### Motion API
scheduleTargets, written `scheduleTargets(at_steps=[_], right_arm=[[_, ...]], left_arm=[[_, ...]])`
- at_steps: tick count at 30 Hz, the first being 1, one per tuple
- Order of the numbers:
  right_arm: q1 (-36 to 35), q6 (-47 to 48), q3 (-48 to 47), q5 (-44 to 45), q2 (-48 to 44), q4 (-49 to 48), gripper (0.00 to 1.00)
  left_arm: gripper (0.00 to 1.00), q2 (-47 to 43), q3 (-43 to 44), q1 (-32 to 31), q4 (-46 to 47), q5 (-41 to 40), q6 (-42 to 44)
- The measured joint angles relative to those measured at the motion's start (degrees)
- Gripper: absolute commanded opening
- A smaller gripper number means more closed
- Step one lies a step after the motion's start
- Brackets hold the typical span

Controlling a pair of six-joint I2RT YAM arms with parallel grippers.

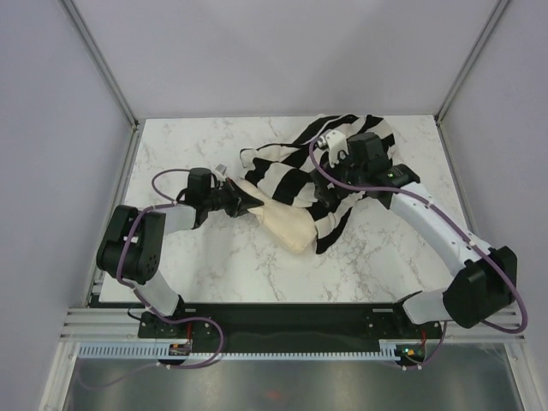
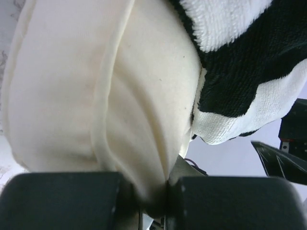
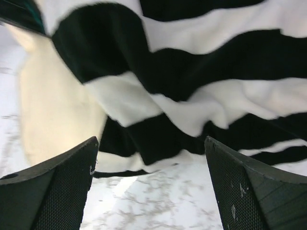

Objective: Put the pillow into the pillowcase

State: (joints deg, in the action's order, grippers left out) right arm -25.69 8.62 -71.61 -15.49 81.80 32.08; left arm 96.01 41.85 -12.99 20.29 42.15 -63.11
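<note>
The cream pillow (image 1: 282, 221) lies mid-table, its far part tucked under the black-and-white striped pillowcase (image 1: 295, 175). My left gripper (image 1: 237, 199) is shut on the pillow's left end; the left wrist view shows cream fabric (image 2: 96, 91) pinched between the jaws (image 2: 153, 201), with striped fabric (image 2: 240, 62) beyond. My right gripper (image 1: 338, 195) is open well above the table, over the pillowcase's right part. The right wrist view shows the striped cloth (image 3: 192, 81) ahead of the spread fingers (image 3: 57, 191) and the pillow (image 3: 53, 105) at left.
A white marble tabletop (image 1: 231, 265) carries everything. Grey walls with aluminium posts (image 1: 103, 60) enclose the left, back and right sides. The pillowcase bunches toward the back right corner (image 1: 368, 128).
</note>
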Motion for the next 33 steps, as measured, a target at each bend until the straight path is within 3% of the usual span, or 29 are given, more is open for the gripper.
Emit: scheduleTargets(at_steps=[3, 8, 9, 10, 11, 12, 13, 14, 20, 26, 31, 32, 33], right_arm=[[2.8, 5.6, 3.4, 5.4, -1.6, -1.7, 0.95], [12.1, 8.5, 4.1, 8.0, 10.7, -5.7, 0.95], [12.7, 8.3, 4.0, 7.8, 12.9, -6.1, 0.89], [12.8, 8.1, 4.0, 7.5, 15.5, -6.7, 0.76], [12.8, 7.7, 3.8, 7.0, 17.7, -7.1, 0.56], [12.6, 7.5, 3.5, 6.1, 19.5, -7.3, 0.20], [12.4, 6.8, 3.0, 4.5, 20.6, -7.1, 0.03], [12.3, 5.4, 2.5, 2.2, 21.2, -6.7, 0.00], [8.4, -9.8, 1.8, -10.8, 17.8, -8.5, 0.00], [-9.3, -31.2, 3.1, -24.0, 16.0, -23.7, 0.00], [-10.4, -36.4, 4.2, -36.9, 16.5, -21.7, 0.01], [-9.7, -35.4, 4.9, -38.3, 16.1, -19.7, 0.11], [-8.4, -33.6, 5.4, -39.0, 15.7, -16.2, 0.42]], left_arm=[[0.02, 0.1, 0.2, 0.1, -0.8, 0.0, 0.2], [0.02, 1.2, 1.6, 0.2, -1.4, 0.2, 1.1], [0.02, 1.4, 1.6, 0.2, -1.4, 0.2, 1.2], [0.02, 1.5, 1.7, 0.2, -1.4, 0.2, 1.3], [0.02, 1.7, 1.7, 0.2, -1.4, 0.3, 1.5], [0.02, 1.9, 1.7, 0.2, -1.4, 0.3, 1.6], [0.02, 1.9, 1.7, 0.2, -1.4, 0.3, 1.6], [0.02, 2.0, 1.8, 0.2, -1.4, 0.3, 1.6], [0.02, 2.5, 2.3, 0.5, 0.1, -1.2, 0.6], [0.02, 4.0, 2.3, 0.2, 3.0, -4.3, -3.8], [0.02, 3.9, 2.3, -0.6, 4.9, -4.4, -4.8], [0.02, 3.7, 2.3, -0.7, 5.0, -4.2, -4.8], [0.02, 3.4, 2.3, -0.8, 5.1, -4.0, -4.7]])
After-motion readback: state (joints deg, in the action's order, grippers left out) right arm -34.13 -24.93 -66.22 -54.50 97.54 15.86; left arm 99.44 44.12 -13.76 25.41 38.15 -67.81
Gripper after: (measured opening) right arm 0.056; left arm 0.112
